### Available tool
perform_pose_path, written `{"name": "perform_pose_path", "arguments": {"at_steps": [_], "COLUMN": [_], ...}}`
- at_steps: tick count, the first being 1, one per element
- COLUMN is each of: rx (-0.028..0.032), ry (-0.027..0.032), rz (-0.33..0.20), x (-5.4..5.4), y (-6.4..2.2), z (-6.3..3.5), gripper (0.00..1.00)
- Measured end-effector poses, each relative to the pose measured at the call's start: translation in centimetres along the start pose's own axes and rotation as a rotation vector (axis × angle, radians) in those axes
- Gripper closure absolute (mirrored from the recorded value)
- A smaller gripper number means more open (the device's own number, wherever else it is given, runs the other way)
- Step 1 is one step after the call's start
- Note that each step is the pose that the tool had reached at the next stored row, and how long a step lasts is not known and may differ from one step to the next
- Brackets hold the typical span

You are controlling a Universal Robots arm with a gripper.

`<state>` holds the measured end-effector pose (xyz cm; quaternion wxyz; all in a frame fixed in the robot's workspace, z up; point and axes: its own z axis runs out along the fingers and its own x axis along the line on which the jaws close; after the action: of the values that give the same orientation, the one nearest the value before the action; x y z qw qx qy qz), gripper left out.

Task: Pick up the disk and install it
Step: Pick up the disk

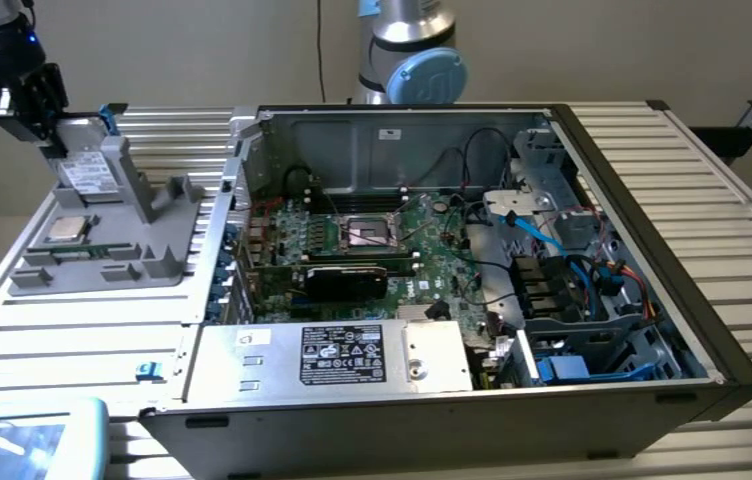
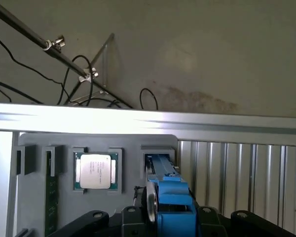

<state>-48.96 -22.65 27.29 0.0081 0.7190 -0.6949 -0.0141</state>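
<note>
Exterior view, upper left: the gripper (image 1: 43, 125) sits over the disk (image 1: 87, 177), which leans in the grey holder (image 1: 163, 255) beside the computer case (image 1: 349, 130), not yet installed; if it is gripped, I cannot tell.

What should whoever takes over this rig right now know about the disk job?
Gripper: at the top end of the disk, around its blue carrier. I cannot tell whether it has a grip.
Disk: seated in its slot in the grey holder, to the exterior view's left of the open computer case. The processor chip lies in the same holder, apart from the gripper.
Done: the gripper is at the disk.
Left: the disk is not yet lifted out and not yet installed in the case.
</note>
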Motion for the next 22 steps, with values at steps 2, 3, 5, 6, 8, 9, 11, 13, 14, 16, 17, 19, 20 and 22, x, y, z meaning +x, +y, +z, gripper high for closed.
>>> {"name": "perform_pose_path", "arguments": {"at_steps": [2,3,5,6,8,9,11,13,14,16,17,19,20,22], "rx": [-0.0003,-0.0003,-0.0004,-0.0003,0.0008,0.0009,0.0008,0.0008,0.0008,0.0013,0.0012,0.0016,0.0019,0.0054], "ry": [0.0,0.0,0.0004,0.0015,0.0032,0.0033,0.0034,0.0033,0.0034,0.0034,0.0034,0.0034,0.0034,0.0036], "rz": [0.0,0.0,0.0,0.0,0.0,0.0,0.0,0.0,0.0,0.0,0.0,0.0,0.0,0.0], "x": [0.0,0.0,0.0,0.0,0.0,0.0,0.0,0.04,0.08,0.18,0.18,0.18,0.18,0.19], "y": [0.0,0.0,0.0,0.01,0.03,0.03,0.04,0.05,0.05,0.05,0.05,0.04,0.04,0.05], "z": [0.0,0.0,0.0,0.0,0.01,0.01,0.0,0.0,0.0,0.0,0.0,0.0,0.0,-0.02], "gripper": [0.62,0.62,0.62,0.62,0.62,0.62,0.62,0.62,0.62,0.62,0.62,0.62,0.62,0.62]}}
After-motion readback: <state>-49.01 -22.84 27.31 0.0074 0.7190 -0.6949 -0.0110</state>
